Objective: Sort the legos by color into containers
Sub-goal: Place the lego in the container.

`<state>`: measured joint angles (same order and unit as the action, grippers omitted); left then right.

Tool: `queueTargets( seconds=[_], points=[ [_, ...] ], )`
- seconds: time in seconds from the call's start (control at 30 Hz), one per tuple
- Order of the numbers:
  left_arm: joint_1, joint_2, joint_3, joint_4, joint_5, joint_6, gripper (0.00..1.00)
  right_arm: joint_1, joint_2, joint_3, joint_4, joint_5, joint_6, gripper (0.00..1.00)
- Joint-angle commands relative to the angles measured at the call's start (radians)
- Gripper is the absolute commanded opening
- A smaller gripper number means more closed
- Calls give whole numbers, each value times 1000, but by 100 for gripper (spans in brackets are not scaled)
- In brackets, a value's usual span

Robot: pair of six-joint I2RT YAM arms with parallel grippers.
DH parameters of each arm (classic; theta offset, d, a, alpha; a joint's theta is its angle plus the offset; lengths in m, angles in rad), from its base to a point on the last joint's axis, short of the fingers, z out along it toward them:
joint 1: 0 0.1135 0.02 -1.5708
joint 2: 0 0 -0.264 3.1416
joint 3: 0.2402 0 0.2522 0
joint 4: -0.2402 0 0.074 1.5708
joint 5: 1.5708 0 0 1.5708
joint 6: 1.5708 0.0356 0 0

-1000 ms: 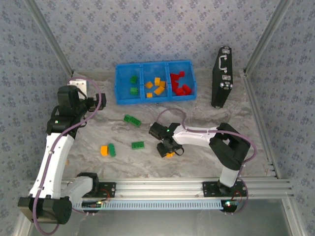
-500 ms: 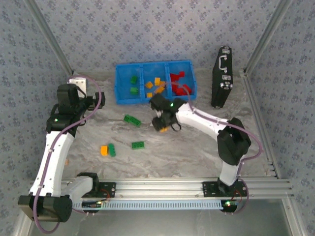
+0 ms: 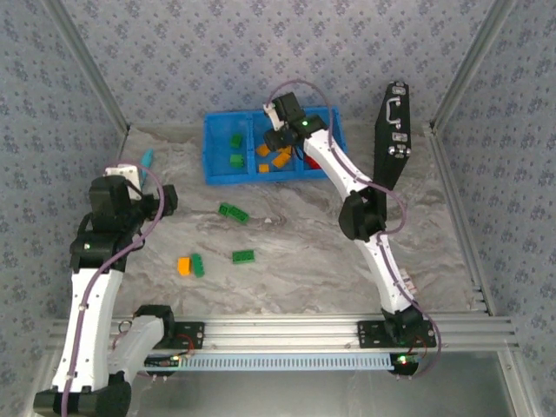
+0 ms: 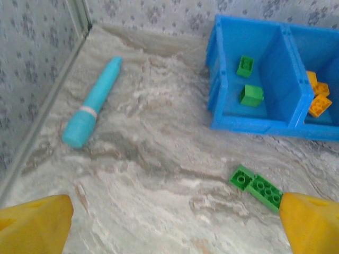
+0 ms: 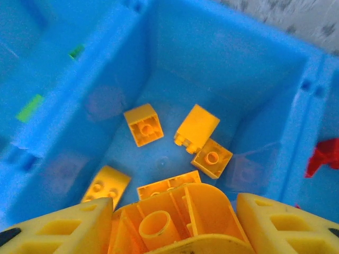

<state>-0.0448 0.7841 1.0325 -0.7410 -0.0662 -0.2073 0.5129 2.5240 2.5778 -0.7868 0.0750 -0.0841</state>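
The right fingers (image 5: 58,233) are clamped on an orange-yellow brick (image 5: 183,211), one on each side of it, over the middle compartment of the blue three-compartment tray (image 3: 215,156) at the far side of the desk (image 3: 304,261). The right wrist view shows the brick with its hollow underside and round tube turned up toward the camera. Its lower edge is cut off, so its long axis cannot be told. Below it five loose orange-yellow bricks (image 5: 143,124) lie on the compartment floor at mixed angles. A red brick (image 5: 323,156) shows past the right-hand wall.

The overhead view adds the layout. A long green brick (image 3: 233,212) lies on the desk in front of the tray, its long axis running from far-left to near-right. A shorter green brick (image 3: 243,255) lies nearer, set almost crosswise. An orange brick (image 3: 183,266) touches another green one (image 3: 197,265) to the left. A black case (image 3: 391,135) stands on edge to the right of the tray.

The left fingers (image 4: 34,225) stand wide apart with nothing between them. Their camera shows the long green brick studs-up, two green bricks (image 4: 251,95) in the tray's left compartment, and a teal cylinder tool (image 4: 92,108) lying near the left wall.
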Motion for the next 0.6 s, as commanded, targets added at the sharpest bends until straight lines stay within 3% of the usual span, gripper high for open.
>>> queueTargets(
  seconds=[0.0,0.23,0.57],
  points=[
    [5,-44,-50,-124,30,-125,100,-23,27,19,31,-24,-18,46],
    [4,-69,-162,-153,89,-266,99,-43,-55,-151,173,-80,-4,57],
    [3,-58,-221,-118,93,-307,99,-45,-181,-283,251,-174,-38,73]
  ],
)
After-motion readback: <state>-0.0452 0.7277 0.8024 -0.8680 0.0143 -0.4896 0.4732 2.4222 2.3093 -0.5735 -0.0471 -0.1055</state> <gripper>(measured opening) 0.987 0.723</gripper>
